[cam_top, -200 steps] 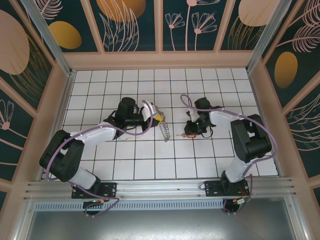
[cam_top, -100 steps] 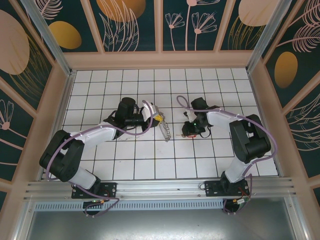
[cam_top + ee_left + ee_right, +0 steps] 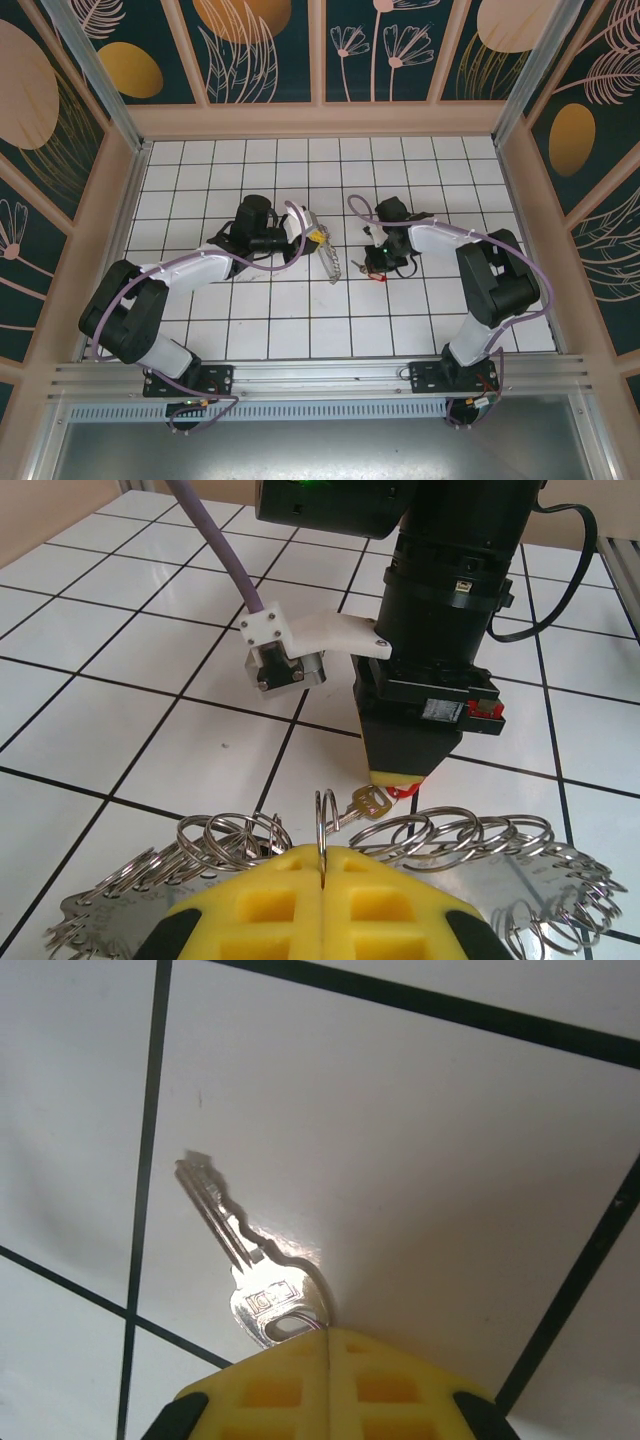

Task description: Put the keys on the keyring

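Steel on steel is where this could slip; the right pincer (image 3: 402, 776) is clenched on the very edge of the key (image 3: 368, 802), whose blade juts out ahead of its yellow tips, and the red tag (image 3: 401, 791) is bunched just under them. Seen from the right wrist, only a sliver of the key's head sits between the pads, so a sideways push on the blade would likely swivel it or pop it free onto the desk (image 3: 100, 730).

The left pincer (image 3: 325, 875) is clenched on one upright ring (image 3: 320, 825) of the keyring (image 3: 480, 842); the rest of that fringe of rings fans out to either side of its tips, well above the desk. The key's blade points towards the upright ring, still well short of it.

The risks, as I judge them:
- the blade meets the ring's wire rather than its opening and skids off, since the ring is thin and edge-on;
- pressure from the key twists the ring in the left pincer's narrow hold, and the floppy loop sags away;
- the key snags a neighbouring ring instead;
- the two pincers, already near each other, bump before the key is threaded.
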Motion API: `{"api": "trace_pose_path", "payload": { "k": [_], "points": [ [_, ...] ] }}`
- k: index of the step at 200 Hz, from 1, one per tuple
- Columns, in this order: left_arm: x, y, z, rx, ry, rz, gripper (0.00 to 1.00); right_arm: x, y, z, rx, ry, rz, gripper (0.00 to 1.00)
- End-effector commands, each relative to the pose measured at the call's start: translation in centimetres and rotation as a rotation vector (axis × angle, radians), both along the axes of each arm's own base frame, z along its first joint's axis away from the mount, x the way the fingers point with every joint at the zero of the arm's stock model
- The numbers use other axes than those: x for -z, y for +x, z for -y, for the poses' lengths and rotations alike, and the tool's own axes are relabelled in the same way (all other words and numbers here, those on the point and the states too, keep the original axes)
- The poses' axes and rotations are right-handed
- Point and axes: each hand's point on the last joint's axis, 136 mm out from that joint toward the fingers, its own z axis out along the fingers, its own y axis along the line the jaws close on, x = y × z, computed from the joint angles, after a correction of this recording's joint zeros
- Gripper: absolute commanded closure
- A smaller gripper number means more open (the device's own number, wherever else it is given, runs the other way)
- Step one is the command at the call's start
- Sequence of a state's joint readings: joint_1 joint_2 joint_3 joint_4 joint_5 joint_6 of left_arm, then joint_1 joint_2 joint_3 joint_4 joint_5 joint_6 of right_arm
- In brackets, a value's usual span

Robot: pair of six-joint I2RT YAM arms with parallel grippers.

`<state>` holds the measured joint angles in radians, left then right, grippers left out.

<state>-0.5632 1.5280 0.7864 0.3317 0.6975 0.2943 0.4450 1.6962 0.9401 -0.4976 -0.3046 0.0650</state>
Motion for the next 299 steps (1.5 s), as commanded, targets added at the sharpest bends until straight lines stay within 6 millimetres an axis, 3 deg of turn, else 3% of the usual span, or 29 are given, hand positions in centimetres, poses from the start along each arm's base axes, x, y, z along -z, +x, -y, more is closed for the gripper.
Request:
{"api": "trace_pose_path", "payload": {
  "k": [1,63,93,152,189,219,299],
  "points": [
    [-2.2,-0.2,0.4,0.028,-0.035,0.060,1.00,-1.2,-0.4,-0.7,0.009,0.049,0.010,0.99],
    [-2.3,-0.2,0.2,0.020,-0.037,0.060,1.00,-2.2,0.8,-0.4,0.037,0.046,0.073,1.00],
    [-2.3,-0.2,0.3,0.022,-0.038,0.059,1.00,-1.1,0.3,-0.4,0.008,0.033,0.036,0.76],
    [-2.3,-0.2,0.2,0.017,-0.034,0.060,1.00,0.6,-0.5,-0.4,-0.044,-0.038,-0.002,0.71],
    [-2.2,-0.1,0.3,0.021,-0.031,0.059,1.00,1.4,-0.8,-0.2,-0.065,-0.088,-0.006,0.72],
    [-2.3,0.0,0.4,0.023,-0.030,0.058,1.00,2.0,-0.9,-0.2,-0.077,-0.123,-0.009,0.79],
    [-2.4,0.0,0.4,0.022,-0.031,0.057,1.00,-0.4,1.3,-0.1,-0.004,-0.089,0.095,0.99]
  ]
}}
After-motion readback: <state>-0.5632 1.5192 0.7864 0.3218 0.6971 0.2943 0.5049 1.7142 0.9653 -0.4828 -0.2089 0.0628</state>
